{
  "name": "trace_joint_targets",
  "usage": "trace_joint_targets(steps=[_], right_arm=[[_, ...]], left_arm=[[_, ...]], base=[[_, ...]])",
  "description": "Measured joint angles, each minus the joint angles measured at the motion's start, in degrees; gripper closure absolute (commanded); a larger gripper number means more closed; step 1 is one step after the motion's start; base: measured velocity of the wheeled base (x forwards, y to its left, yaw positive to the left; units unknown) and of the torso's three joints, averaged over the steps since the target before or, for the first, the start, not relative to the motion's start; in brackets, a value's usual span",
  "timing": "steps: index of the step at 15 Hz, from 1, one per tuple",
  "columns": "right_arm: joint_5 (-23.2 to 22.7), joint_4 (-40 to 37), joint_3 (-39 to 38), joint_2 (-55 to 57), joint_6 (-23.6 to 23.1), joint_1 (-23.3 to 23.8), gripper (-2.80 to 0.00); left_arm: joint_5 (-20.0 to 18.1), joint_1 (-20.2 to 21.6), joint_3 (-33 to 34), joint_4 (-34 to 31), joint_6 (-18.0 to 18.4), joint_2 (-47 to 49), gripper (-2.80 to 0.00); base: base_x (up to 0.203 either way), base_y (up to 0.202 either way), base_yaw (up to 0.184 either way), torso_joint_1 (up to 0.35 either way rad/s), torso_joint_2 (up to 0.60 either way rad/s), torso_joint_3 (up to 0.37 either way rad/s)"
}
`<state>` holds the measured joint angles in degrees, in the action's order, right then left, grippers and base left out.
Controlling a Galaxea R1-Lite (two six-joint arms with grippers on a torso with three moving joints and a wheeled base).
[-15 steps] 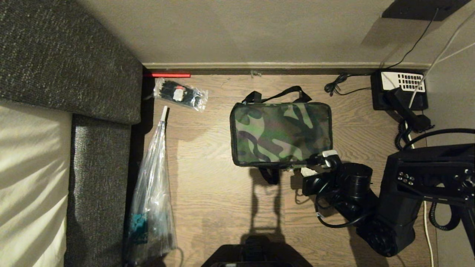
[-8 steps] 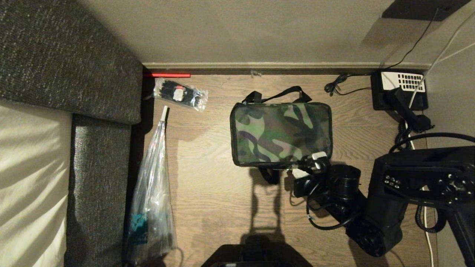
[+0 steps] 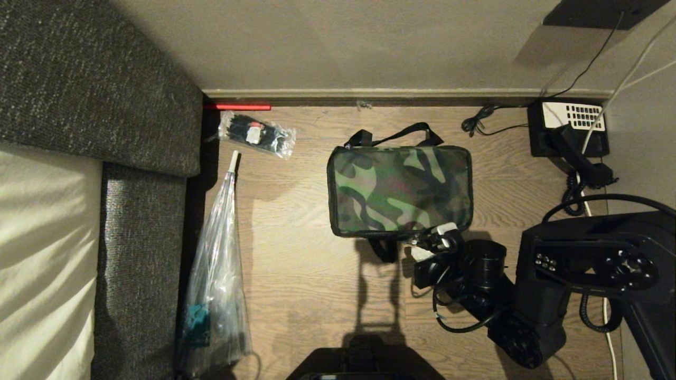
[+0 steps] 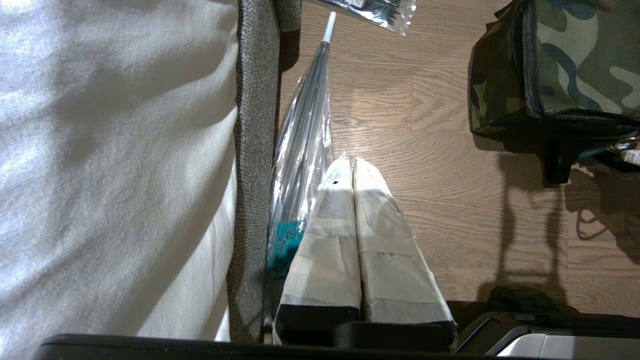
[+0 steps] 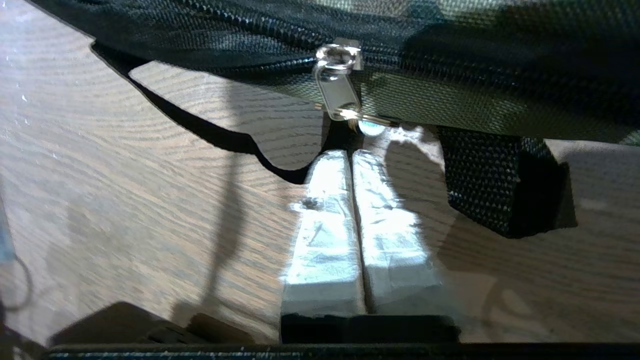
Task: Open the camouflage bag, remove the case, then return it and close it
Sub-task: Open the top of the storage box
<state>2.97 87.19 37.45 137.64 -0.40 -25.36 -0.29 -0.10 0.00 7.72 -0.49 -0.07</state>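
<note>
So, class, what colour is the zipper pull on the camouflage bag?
Shiny silver metal, clearest in the right wrist view: the zipper pull hangs from the camouflage bag.

The right pincer [image 3: 433, 240] has slid leftward along the near edge of the camouflage bag [image 3: 398, 190].

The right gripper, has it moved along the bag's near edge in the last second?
Yes. In the head view the right gripper has slid leftward along the near edge of the camouflage bag, away from the telephone. The bag has not shifted.
</note>
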Motion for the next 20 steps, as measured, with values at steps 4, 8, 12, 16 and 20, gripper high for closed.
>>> trace_joint_targets(steps=[4, 8, 12, 16, 20], right_arm=[[0.05, -0.01, 0.15, 0.67, -1.09, 0.00, 0.00], [-0.02, -0.01, 0.43, 0.95, -1.18, -0.02, 0.00], [0.00, 0.00, -0.71, 0.43, -1.92, -0.02, -2.80], [0.41, -0.01, -1.65, -0.10, -1.79, -0.02, -2.80], [0.41, -0.01, -1.76, -0.38, -1.42, -0.02, -2.80]], left_arm=[[0.00, 0.00, 0.00, 0.00, -0.02, 0.00, 0.00], [-0.01, 0.00, 0.00, -0.01, -0.02, 0.00, 0.00], [0.00, 0.00, 0.00, 0.00, -0.02, 0.00, 0.00], [-0.01, 0.00, 0.00, -0.04, 0.00, 0.00, 0.00], [-0.04, 0.00, 0.00, -0.01, -0.02, 0.00, 0.00]], base=[[0.000, 0.000, 0.000, 0.000, 0.00, 0.000], [0.000, 0.000, 0.000, 0.000, 0.00, 0.000], [0.000, 0.000, 0.000, 0.000, 0.00, 0.000], [0.000, 0.000, 0.000, 0.000, 0.00, 0.000], [0.000, 0.000, 0.000, 0.000, 0.00, 0.000]])
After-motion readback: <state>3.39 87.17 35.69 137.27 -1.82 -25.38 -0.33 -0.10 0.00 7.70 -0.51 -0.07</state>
